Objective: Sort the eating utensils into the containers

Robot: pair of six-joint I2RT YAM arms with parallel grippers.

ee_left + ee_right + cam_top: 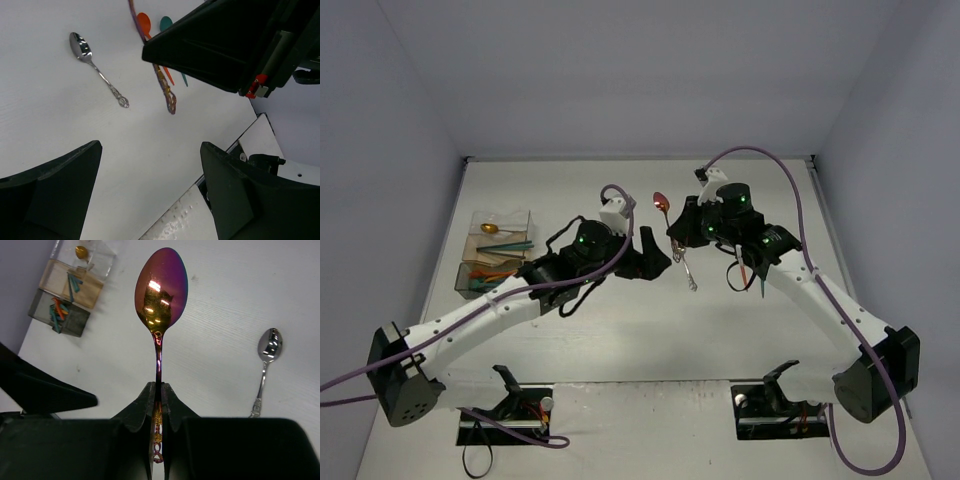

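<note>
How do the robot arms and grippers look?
The left arm and right arm have white links with black joints and bases. A purple cable runs along each; green lights glow near the wrists. The left gripper and right gripper are black with wedge fingers.

One spoon (161, 290) gripped, three spoons (80, 47) (144, 22) (165, 22) loose, three containers (520, 225)

Glossy iridescent metal spoon (161, 292), polished silver spoon (270, 345), clear plastic box (95, 290), matt white tabletop (240, 300)
</note>
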